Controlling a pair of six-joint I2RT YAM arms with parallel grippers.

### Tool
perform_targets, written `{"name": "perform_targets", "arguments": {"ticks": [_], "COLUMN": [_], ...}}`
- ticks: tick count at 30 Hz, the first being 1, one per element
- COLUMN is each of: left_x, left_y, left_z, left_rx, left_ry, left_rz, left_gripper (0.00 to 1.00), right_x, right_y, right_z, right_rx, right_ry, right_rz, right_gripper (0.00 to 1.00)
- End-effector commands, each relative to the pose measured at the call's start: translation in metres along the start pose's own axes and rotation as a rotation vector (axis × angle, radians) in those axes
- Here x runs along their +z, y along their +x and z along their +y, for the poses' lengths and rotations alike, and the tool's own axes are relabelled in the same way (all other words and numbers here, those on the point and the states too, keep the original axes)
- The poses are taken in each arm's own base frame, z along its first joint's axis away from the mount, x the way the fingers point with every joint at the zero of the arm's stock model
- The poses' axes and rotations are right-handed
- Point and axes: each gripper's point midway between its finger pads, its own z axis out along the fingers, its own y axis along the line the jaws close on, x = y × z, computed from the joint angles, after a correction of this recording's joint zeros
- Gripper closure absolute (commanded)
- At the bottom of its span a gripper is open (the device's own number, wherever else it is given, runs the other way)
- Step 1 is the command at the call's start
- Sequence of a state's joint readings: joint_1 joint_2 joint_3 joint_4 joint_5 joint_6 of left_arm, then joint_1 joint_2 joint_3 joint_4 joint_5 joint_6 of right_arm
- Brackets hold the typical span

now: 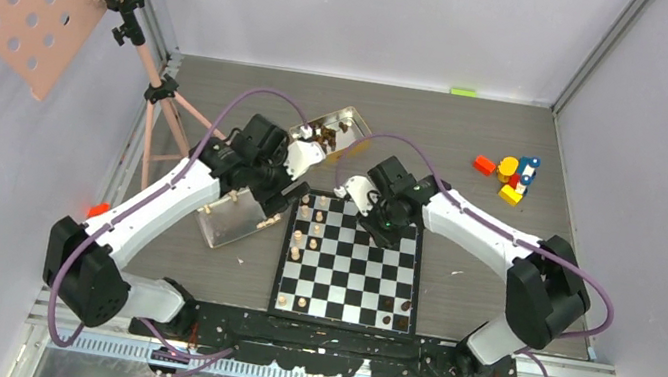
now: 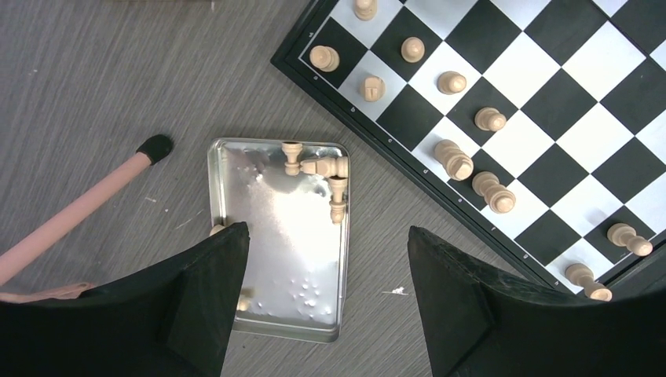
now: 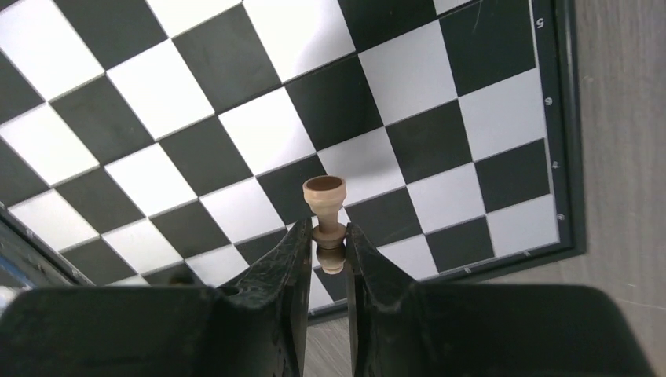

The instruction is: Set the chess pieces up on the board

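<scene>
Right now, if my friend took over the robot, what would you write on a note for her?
Right gripper: shut on a pale piece, above the board.
Left gripper: open, empty, over the silver tray.
Done: pale pieces stand along the board's left side; a few dark pieces stand at its near right corner.
Left to do: set down the held piece, fetch the tray pieces lying in the silver tray, then the rest. Most squares are bare.
</scene>
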State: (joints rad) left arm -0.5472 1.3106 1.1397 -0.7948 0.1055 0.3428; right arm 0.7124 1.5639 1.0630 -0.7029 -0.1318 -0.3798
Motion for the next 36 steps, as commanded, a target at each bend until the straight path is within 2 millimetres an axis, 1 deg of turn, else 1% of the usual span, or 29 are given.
{"name": "perform_targets", "arguments": {"ticks": [1, 4, 5, 6, 10, 12, 16, 20, 23, 31, 36], "left_x": [-0.015, -0.018, -0.019, -0.02, -0.023, -0.024, -0.026, -0.027, -0.027, -0.026, -0.025], "left_y": [-0.019, -0.018, -0.017, -0.018, -0.017, -0.016, -0.013, -0.011, -0.011, -0.01, -0.009], "left_z": [0.013, 0.019, 0.021, 0.023, 0.029, 0.03, 0.033, 0.035, 0.035, 0.033, 0.033], "left_rx": [-0.034, -0.057, -0.063, -0.068, -0.084, -0.09, -0.104, -0.11, -0.11, -0.108, -0.105], "left_ry": [-0.055, -0.073, -0.078, -0.083, -0.097, -0.1, -0.107, -0.11, -0.108, -0.099, -0.094], "left_rz": [-0.112, -0.118, -0.12, -0.122, -0.123, -0.125, -0.128, -0.131, -0.131, -0.128, -0.125], "left_gripper": [0.23, 0.23, 0.23, 0.23, 0.23, 0.23, 0.23, 0.23, 0.23, 0.23, 0.23], "right_x": [-0.032, -0.044, -0.045, -0.047, -0.045, -0.044, -0.043, -0.043, -0.042, -0.034, -0.034], "right_y": [0.02, 0.037, 0.041, 0.048, 0.066, 0.07, 0.071, 0.072, 0.074, 0.068, 0.063], "right_z": [0.002, 0.004, 0.005, 0.005, 0.008, 0.009, 0.009, 0.01, 0.009, 0.008, 0.01], "right_rx": [-0.19, -0.277, -0.292, -0.33, -0.421, -0.456, -0.496, -0.526, -0.547, -0.552, -0.533], "right_ry": [-0.049, -0.062, -0.067, -0.06, -0.048, -0.038, -0.029, -0.016, 0.003, 0.026, 0.033], "right_rz": [0.188, 0.321, 0.35, 0.419, 0.595, 0.653, 0.711, 0.758, 0.791, 0.796, 0.765], "right_gripper": [0.82, 0.82, 0.82, 0.82, 0.81, 0.81, 0.81, 0.75, 0.73, 0.67, 0.63]}}
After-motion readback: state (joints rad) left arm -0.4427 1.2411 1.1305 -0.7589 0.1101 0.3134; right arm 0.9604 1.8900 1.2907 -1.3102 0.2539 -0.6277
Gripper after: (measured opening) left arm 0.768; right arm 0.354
